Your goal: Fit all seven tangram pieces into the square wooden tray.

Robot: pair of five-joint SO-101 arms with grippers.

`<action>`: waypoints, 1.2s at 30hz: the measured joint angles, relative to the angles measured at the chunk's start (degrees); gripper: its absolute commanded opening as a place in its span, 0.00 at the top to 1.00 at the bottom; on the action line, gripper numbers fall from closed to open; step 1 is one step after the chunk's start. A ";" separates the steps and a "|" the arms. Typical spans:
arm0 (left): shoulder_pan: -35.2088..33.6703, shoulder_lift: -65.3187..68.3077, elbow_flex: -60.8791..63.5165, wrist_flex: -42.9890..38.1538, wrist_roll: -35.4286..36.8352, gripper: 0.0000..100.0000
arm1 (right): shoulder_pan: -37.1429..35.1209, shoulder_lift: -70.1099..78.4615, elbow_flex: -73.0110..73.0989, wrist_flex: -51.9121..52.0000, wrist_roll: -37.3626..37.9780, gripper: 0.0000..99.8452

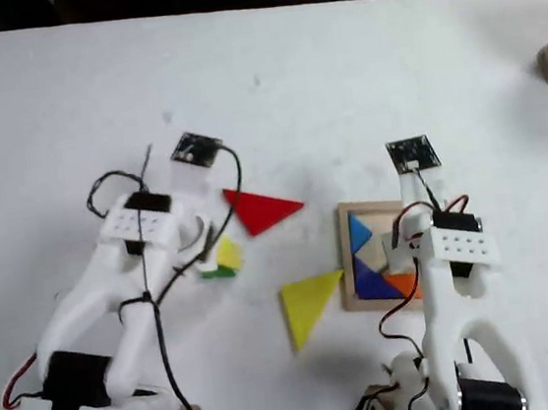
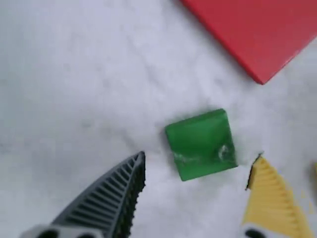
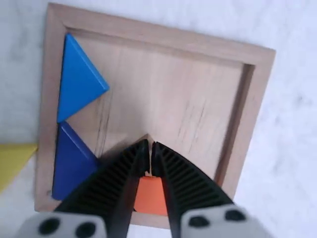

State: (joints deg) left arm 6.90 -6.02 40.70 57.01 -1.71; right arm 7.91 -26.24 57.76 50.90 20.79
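Grey and yellow fingers of the left gripper stand apart on both sides of the green square, probably so they can close on it; they hold nothing yet. This square lies well apart from the square wooden tray, farther than the red triangle. The right gripper has its fingers pressed together, empty, over the orange piece, perhaps to push it. The tray holds a light blue triangle, a dark blue piece and the orange one. The yellow triangle waits just beside the tray.
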 measured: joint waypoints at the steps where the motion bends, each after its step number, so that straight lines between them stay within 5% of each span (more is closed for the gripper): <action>1: 0.00 1.14 0.00 -1.32 1.76 0.66 | 0.00 0.00 0.00 0.00 0.00 0.98; 9: 0.00 10.46 -3.34 -2.11 13.01 0.66 | 0.00 0.00 0.00 0.00 0.00 0.98; 14: 0.00 10.81 -3.96 -0.97 17.32 0.77 | 0.00 0.00 0.00 0.00 0.00 0.98; 17: 0.35 10.99 -4.13 -0.88 17.49 0.85 | 0.00 0.00 0.00 0.00 0.00 0.98; 36: 1.85 0.88 -3.60 5.01 12.40 0.85 | 0.00 0.00 0.00 0.00 0.00 0.98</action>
State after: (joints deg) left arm 8.75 -5.14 37.10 62.02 10.68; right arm 7.91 -26.24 57.76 50.90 20.79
